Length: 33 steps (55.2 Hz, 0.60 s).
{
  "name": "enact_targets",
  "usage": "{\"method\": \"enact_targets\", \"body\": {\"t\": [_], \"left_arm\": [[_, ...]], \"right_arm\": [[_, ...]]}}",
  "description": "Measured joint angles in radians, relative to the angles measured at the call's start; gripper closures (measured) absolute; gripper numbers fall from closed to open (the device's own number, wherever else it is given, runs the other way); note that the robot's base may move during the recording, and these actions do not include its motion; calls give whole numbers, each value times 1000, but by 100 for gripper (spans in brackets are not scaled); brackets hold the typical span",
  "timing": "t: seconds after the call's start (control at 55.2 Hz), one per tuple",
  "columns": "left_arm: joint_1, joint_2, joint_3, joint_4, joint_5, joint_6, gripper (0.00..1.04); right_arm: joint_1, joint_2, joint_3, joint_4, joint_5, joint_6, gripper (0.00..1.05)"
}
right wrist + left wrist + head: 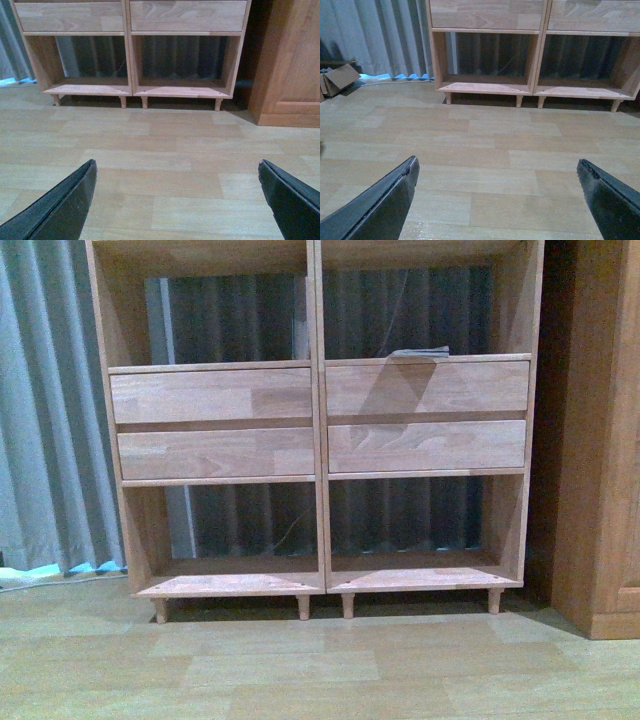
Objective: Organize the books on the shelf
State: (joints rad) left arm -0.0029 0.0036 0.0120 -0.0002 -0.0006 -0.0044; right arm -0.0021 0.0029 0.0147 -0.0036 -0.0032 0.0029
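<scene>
The light-wood shelf [318, 420] stands ahead on short peg legs, with four plain drawer fronts and open backless compartments above and below. A thin grey-teal book [421, 352] lies flat on the floor of the upper right compartment. No other book shows. The shelf's lower part also shows in the left wrist view [535, 60] and the right wrist view [127, 55]; its bottom compartments hold nothing. My left gripper [496, 161] is open and empty above the wood floor, well short of the shelf. My right gripper [176, 162] is open and empty too, equally far back.
A taller, darker wooden cabinet [600, 440] stands right of the shelf and close to it. A grey curtain [50, 410] hangs behind and to the left. A cardboard box [337, 80] lies on the floor at far left. Bare wood floor [320, 670] lies in front.
</scene>
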Motion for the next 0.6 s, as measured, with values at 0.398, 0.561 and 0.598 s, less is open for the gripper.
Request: {"method": "enact_targets", "body": {"t": [0.398,0.561,0.598], "left_arm": [[0,0,0,0,0,0,7],[0,0,0,0,0,0,7],[0,0,0,0,0,0,7]], "right_arm": [[0,0,0,0,0,0,7],[0,0,0,0,0,0,7],[0,0,0,0,0,0,7]]}}
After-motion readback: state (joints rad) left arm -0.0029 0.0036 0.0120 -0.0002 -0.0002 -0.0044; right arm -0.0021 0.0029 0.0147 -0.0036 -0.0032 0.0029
